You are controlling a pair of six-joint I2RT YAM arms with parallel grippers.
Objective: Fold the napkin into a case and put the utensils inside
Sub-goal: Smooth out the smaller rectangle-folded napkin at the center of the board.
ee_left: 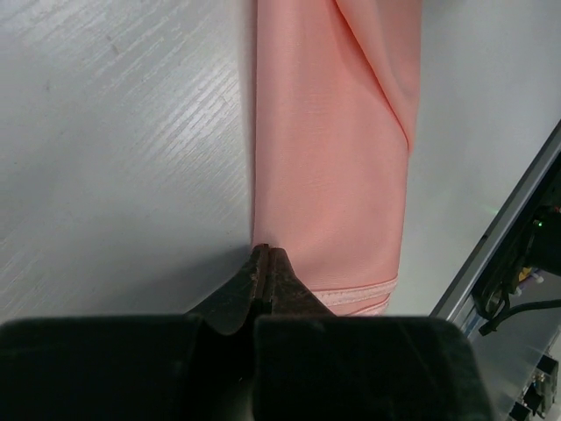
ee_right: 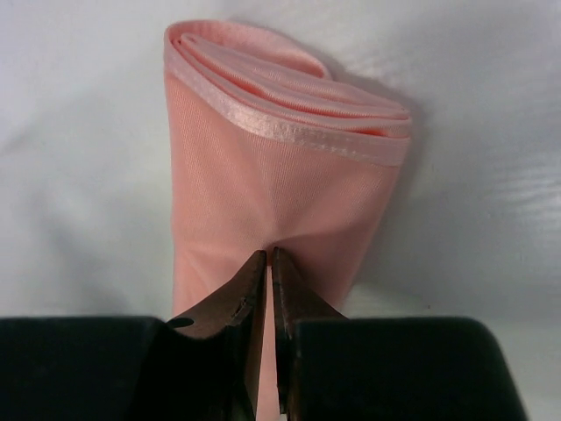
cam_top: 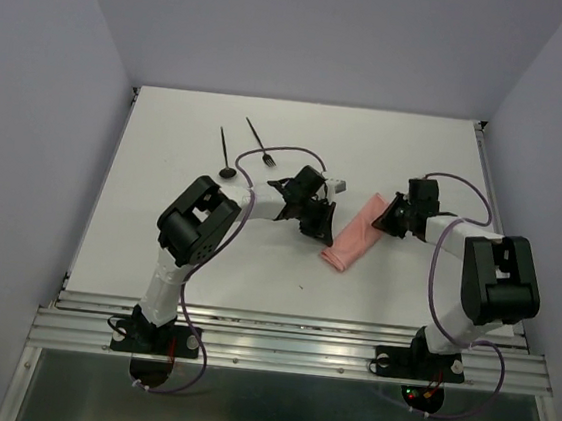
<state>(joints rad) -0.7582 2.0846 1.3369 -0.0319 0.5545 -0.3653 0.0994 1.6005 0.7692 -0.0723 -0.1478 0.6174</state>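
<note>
The napkin (cam_top: 354, 236), folded into a narrow strip, lies slantwise right of centre on the worktop (cam_top: 418, 155). The right end effector (ee_right: 270, 256) presses on its far half. The left end effector (ee_left: 266, 254), clamped closed, touches its long left edge. The fork (cam_top: 260, 142) and spoon (cam_top: 226, 154) lie close together, left of centre, and open worktop surrounds the strip.

No text, label, brand, number or sign can be read anywhere

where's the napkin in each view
top external: napkin right of centre, lying slanted on the table.
left wrist: napkin fills the upper middle, running top to bottom.
right wrist: napkin in the centre.
shared landmark: its hemmed end.
</note>
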